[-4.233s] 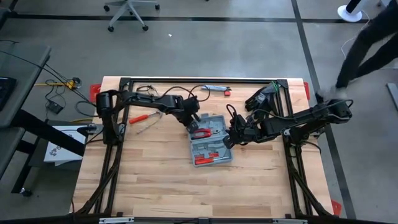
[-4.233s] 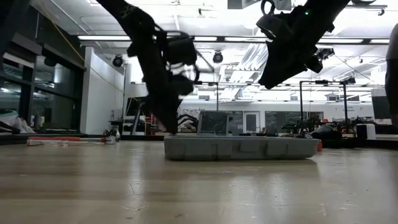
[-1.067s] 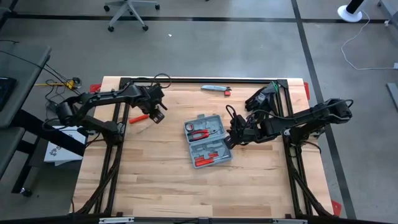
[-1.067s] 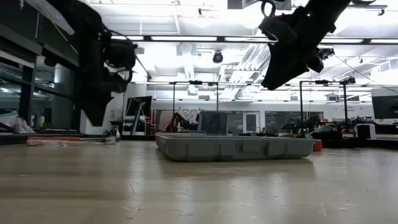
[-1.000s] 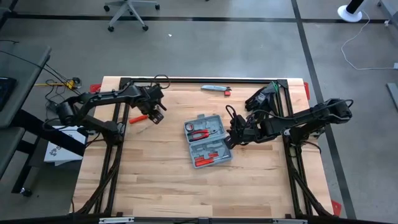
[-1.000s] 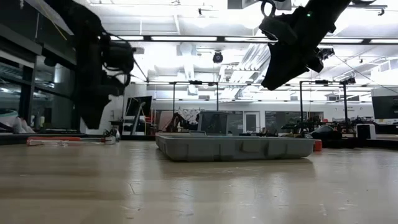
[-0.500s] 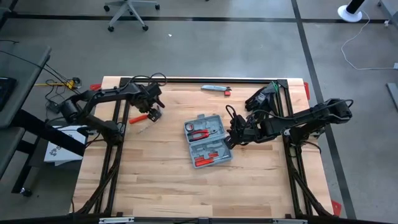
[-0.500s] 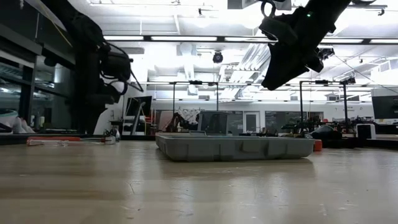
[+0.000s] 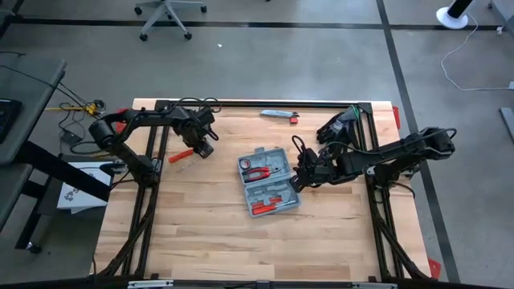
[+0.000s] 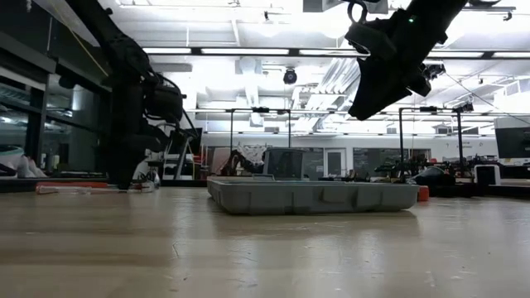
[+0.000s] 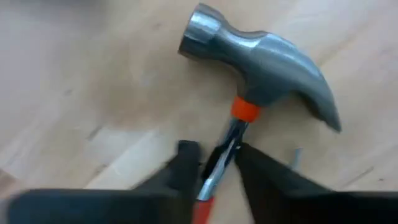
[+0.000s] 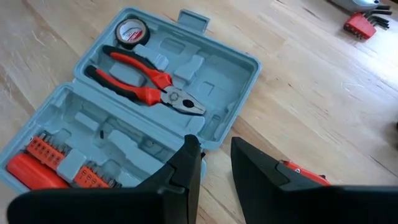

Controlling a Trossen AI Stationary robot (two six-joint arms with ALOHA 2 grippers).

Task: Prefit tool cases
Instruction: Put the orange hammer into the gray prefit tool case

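The grey-blue tool case (image 9: 269,181) lies open on the table's middle, holding red-handled pliers (image 12: 146,79), a roll of black tape and orange bits (image 12: 46,149). My right gripper (image 12: 214,163) hovers open above the case's right edge, touching nothing. A hammer with a steel head (image 11: 261,59) and a red handle (image 9: 180,155) lies flat on the wood at the far left. My left gripper (image 11: 217,168) stands over it, pointing down, closing on its shaft. My left gripper has the hammer's bare metal shaft (image 11: 225,144) between its two fingers, just behind the orange collar under the head. The fingers come from above, pointing down, and lie across the shaft. The hammer lies flat on the table.
Black gloves (image 9: 337,125) lie at the far right. A slim grey tool with a red end (image 9: 279,115) lies near the far edge. A red hex-key set (image 12: 360,23) lies beyond the case. Bare wood stretches along the table's near half.
My left gripper has moved across and down onto the hammer at the far left, until its fingertips stand at table height. The hammer and the case lie where they were.
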